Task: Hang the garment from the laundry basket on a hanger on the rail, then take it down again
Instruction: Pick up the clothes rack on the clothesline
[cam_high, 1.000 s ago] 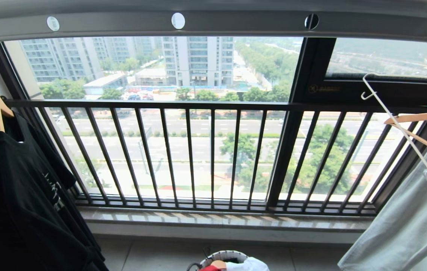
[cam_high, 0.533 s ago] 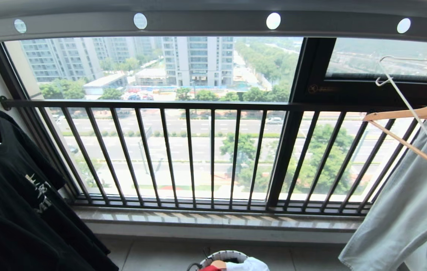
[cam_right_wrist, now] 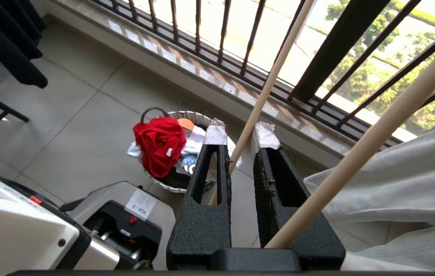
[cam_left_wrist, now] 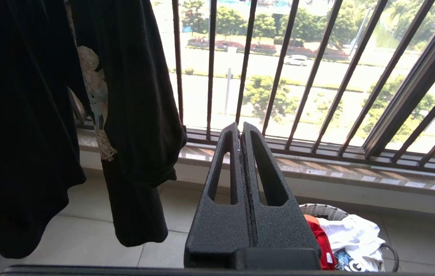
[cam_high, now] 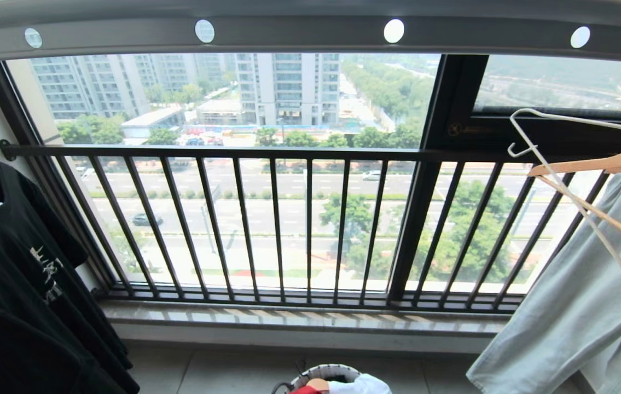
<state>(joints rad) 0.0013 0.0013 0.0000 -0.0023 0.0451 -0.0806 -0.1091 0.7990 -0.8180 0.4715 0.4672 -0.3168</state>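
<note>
The grey rail point(cam_high: 299, 34) with round holes runs across the top of the head view. The white wire hanger point(cam_high: 616, 260) hangs slanted at the right, off the rail. My right gripper point(cam_right_wrist: 240, 134) is outside the head view. It is shut on the hanger point(cam_right_wrist: 269, 82), its taped tips a little apart around the wire. The red garment point(cam_right_wrist: 160, 143) lies crumpled in the laundry basket point(cam_right_wrist: 171, 115) on the floor below the window point(cam_high: 324, 371). My left gripper point(cam_left_wrist: 241, 128) is parked low, shut and empty, with the basket point(cam_left_wrist: 317, 210) just behind it.
A black T-shirt point(cam_high: 15, 284) hangs at the left. A pale grey garment point(cam_high: 578, 306) on a wooden hanger point(cam_high: 611, 161) hangs at the right, close to the white hanger. The dark barred window railing point(cam_high: 288, 219) stands ahead. A white shirt point(cam_left_wrist: 355, 234) shares the basket. My base point(cam_right_wrist: 117, 214) is near it.
The rail and the clothes on it have swung left while the window stayed put. The white hanger rose, then came down and leftward. My right gripper has left the head view.
</note>
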